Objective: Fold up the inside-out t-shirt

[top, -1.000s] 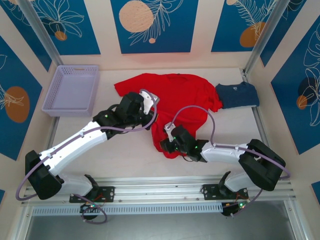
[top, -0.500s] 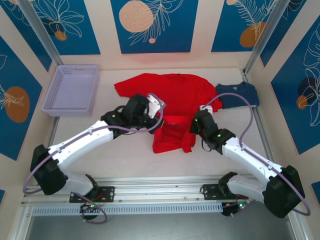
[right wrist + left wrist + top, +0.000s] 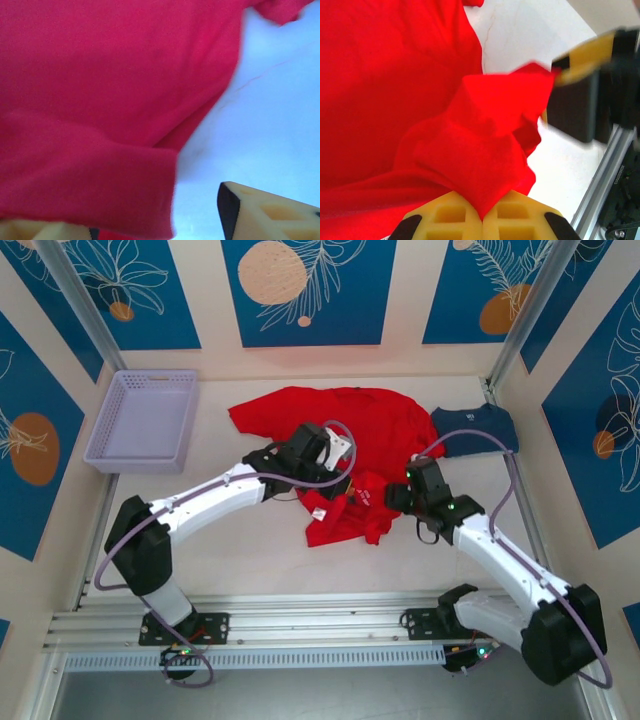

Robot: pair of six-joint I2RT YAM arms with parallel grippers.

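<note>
Red cloth of the t-shirt is pinched between the fingers of the left claw, which are pressed together on a gathered peak of fabric. From this pinch a crumpled fold is drawn outward. Its far tip reaches a blurred yellow finger of the right claw, and whether the two touch cannot be told.

The right claw is shown spread, its two fingers well apart. A doubled edge of the t-shirt hangs in front of one finger, while the other stands over the bare table.

In the top view the left claw is placed over the middle of the t-shirt. The right claw is placed just beside the right edge of the bunched lower part.

The t-shirt is located on the far half of the table, near its centre. Its upper part is spread flat with both sleeves out, and its lower part is gathered into a rumpled heap with a white tag exposed.

A folded navy shirt is seen just beside the right sleeve. A lavender basket is set at the far left corner, well apart from the t-shirt.
</note>
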